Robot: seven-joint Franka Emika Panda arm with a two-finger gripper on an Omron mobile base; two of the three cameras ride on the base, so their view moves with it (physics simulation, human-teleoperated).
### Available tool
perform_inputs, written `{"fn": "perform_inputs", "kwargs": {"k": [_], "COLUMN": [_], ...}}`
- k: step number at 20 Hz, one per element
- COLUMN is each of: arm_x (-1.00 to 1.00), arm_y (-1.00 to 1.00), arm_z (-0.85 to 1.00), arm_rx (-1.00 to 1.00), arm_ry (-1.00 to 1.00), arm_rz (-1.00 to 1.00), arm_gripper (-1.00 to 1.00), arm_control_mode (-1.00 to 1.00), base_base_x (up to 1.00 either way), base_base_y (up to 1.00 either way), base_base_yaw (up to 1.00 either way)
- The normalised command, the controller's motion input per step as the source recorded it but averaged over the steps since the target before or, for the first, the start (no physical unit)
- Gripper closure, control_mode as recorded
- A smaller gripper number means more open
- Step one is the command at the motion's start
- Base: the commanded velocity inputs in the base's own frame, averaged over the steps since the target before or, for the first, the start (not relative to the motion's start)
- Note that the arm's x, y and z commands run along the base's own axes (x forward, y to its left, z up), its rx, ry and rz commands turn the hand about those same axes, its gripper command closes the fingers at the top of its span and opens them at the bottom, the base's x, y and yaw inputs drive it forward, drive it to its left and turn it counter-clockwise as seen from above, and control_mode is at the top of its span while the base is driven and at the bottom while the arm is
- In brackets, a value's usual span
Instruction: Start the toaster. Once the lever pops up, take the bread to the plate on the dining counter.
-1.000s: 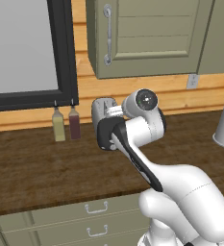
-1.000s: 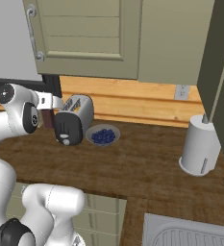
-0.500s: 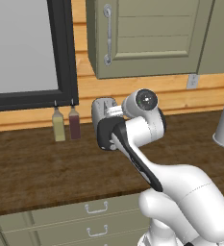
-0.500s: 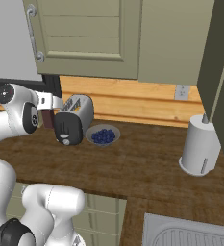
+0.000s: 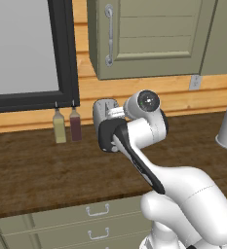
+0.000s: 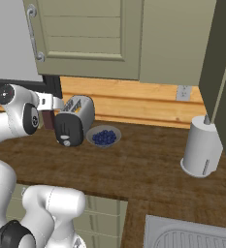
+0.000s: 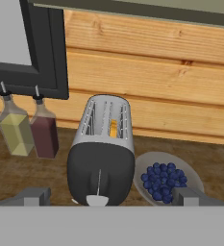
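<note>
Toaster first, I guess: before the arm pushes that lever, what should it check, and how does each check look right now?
1. Gripper open: ok.
2. Toaster upright on the wooden worktop: ok.
3. Lever facing the hand, between the fingertips: ok.
4. Bread in a slot: ok, a golden edge shows.
5. Bowl of blueberries clear of the end panel: ok, it sits beside.
6. Lever already down: cannot tell.

Our arm hides part of the toaster (image 5: 103, 108) in the left base view. We see the bread (image 7: 113, 129) only as a sliver in its slot.
</note>
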Motion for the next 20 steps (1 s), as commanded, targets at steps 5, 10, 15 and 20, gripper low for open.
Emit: {"fn": "perform_inputs", "kwargs": {"k": [5, 10, 15, 20], "arm_x": [0.0, 0.0, 0.0, 0.0], "arm_y": [0.0, 0.0, 0.0, 0.0], "arm_z": [0.0, 0.0, 0.0, 0.0], "arm_rx": [0.0, 0.0, 0.0, 0.0], "arm_ry": [0.0, 0.0, 0.0, 0.0], "arm_rz": [0.0, 0.0, 0.0, 0.0], "arm_gripper": [-1.0, -1.0, -1.0, -1.0], "arm_control_mode": [-1.0, -1.0, -1.0, -1.0], "base_base_x": [0.0, 0.0, 0.0, 0.0], "base_base_y": [0.0, 0.0, 0.0, 0.0], "base_base_yaw": [0.0, 0.0, 0.0, 0.0]}}
